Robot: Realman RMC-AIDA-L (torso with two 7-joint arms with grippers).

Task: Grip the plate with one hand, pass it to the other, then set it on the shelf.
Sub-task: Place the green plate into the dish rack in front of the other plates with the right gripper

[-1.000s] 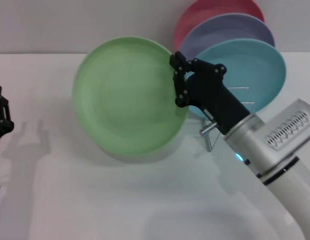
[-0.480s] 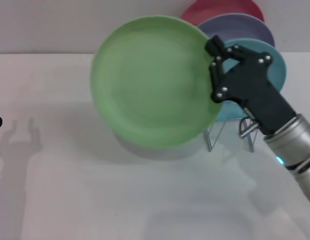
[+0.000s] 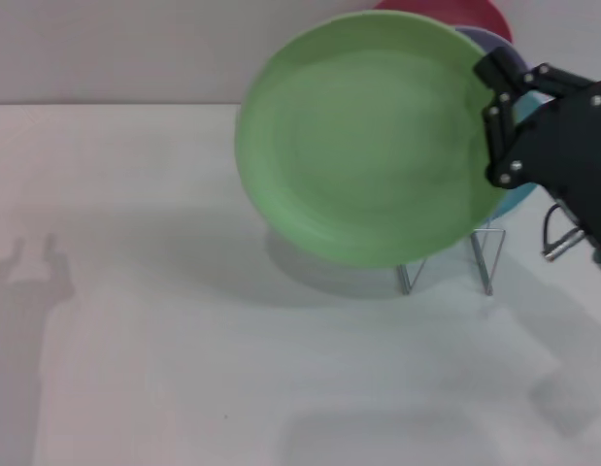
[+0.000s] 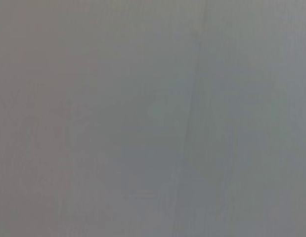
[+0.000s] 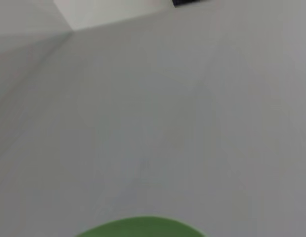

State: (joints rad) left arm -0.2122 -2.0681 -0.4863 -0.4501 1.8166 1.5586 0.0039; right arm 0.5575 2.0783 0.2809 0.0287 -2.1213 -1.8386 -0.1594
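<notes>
Nearest the robot, the white table (image 3: 164,349) lies bare apart from a shadow at its left edge; the left gripper is out of the head view, and its wrist camera shows only a flat grey surface, so that arm looks parked off to the side. Further out, the plate (image 3: 373,136) is held on edge, clear of the table and facing the camera, with the right gripper (image 3: 496,126) clamped on its right rim, black fingers (image 3: 502,73) closed against the edge. The right wrist view catches only a green sliver of it (image 5: 140,227) against the grey wall. Just below the plate and slightly behind it, two wire uprights of the shelf (image 3: 484,257) show, with the rest hidden. Behind the plate stand a blue plate (image 3: 518,199), a lavender one (image 3: 494,44) and a red one (image 3: 455,12), each showing only a sliver. Judging from this, the grip and the pass seem done, since the plate sits in one hand and the other is away. What is left is the placing: lowering the plate on edge into a slot in front of the blue plate, then letting go. Whether it is lined up with a slot cannot be told.
</notes>
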